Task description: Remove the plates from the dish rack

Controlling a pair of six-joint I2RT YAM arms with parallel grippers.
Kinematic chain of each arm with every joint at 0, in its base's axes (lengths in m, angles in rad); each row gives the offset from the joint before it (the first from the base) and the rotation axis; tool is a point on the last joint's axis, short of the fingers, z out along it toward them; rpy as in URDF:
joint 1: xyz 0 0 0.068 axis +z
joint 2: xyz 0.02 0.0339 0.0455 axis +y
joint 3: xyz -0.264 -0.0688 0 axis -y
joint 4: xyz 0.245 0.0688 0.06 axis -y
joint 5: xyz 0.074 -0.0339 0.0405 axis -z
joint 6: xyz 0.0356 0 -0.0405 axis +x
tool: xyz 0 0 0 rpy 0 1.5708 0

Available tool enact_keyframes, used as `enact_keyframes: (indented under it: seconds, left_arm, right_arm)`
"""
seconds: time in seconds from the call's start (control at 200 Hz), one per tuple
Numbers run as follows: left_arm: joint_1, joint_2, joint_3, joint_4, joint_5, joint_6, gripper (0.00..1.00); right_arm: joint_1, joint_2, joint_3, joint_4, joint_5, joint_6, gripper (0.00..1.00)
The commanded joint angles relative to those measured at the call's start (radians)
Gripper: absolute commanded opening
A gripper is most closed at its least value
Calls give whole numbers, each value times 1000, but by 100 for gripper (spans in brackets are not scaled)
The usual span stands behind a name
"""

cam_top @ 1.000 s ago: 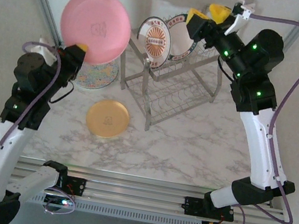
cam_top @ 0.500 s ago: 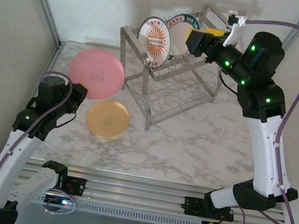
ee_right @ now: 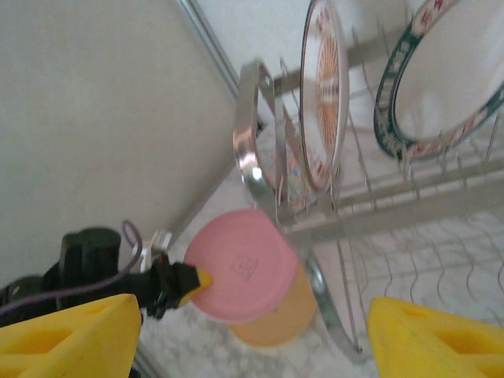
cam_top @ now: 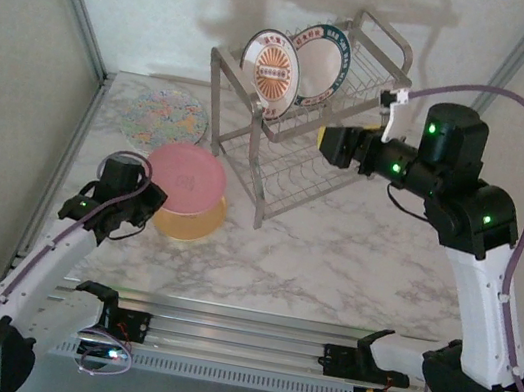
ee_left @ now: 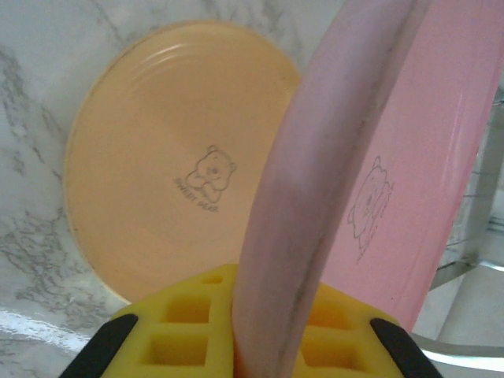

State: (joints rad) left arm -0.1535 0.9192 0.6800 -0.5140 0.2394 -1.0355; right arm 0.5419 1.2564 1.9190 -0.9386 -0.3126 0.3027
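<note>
Down from high up, the round pink ceramic plate (cam_top: 186,178), pinched by the left gripper (cam_top: 142,200), tilts just over the round orange plate (cam_top: 201,229) on the table (cam_top: 352,263); lowering and release come next, I'd say. Meanwhile the right gripper (cam_top: 337,145) gapes empty beside the silver wire dish rack (cam_top: 298,167).

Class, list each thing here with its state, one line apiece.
Rack, standing on table.
Orange plate, flat on table.
Pink plate, gripped, tilted above orange plate.
Speckled plate, flat on table.
Medallion plate, upright in rack.
Green-rimmed plate, upright in rack.
Left pincer, shut on pink plate.
Right pincer, open, holding nothing.
</note>
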Motion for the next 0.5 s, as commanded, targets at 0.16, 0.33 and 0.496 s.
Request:
enact_keyframes:
  seconds: [0.16, 0.33, 0.496]
  left_arm:
    - [-3, 58, -98, 131, 42, 36, 0]
    - [-10, 107, -136, 203, 57, 30, 0]
    - [-12, 142, -142, 224, 53, 37, 0]
  right_arm:
    - [36, -122, -135, -16, -39, -86, 76]
    - [59, -239, -306, 88, -29, -146, 76]
    - [68, -259, -358, 113, -17, -155, 76]
